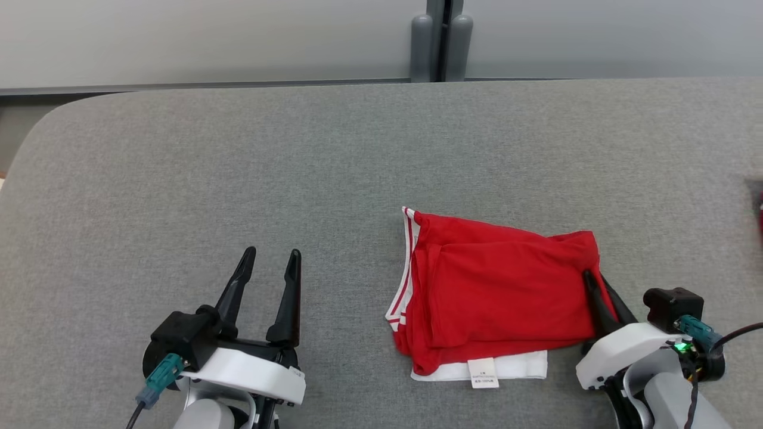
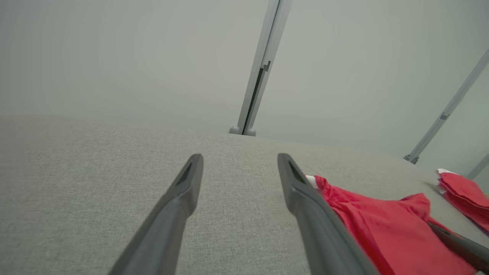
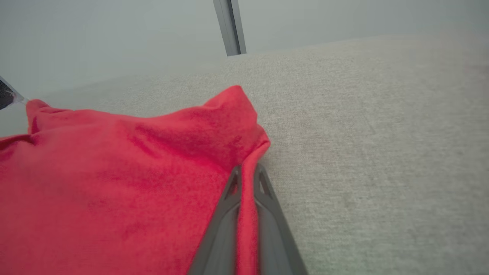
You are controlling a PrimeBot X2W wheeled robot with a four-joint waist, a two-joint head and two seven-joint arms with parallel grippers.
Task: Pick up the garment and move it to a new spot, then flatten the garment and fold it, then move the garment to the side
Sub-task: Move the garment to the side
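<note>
The garment [image 1: 495, 292] is red with white striped trim and a white label, lying folded on the grey table [image 1: 238, 179] right of centre. My right gripper [image 1: 593, 280] is shut on the garment's right edge, and in the right wrist view a fold of red cloth [image 3: 214, 152] is pinched between its two fingers [image 3: 246, 172]. My left gripper [image 1: 269, 257] stands open near the front left, well left of the garment, with nothing between its fingers. The left wrist view shows the open left gripper [image 2: 240, 160] over bare table, the garment [image 2: 382, 225] to its right.
A second red cloth item [image 2: 464, 194] lies at the table's far right edge [image 1: 758, 208]. A grey post [image 1: 441, 42] stands behind the table's back edge against the pale wall. The table's left corner is rounded.
</note>
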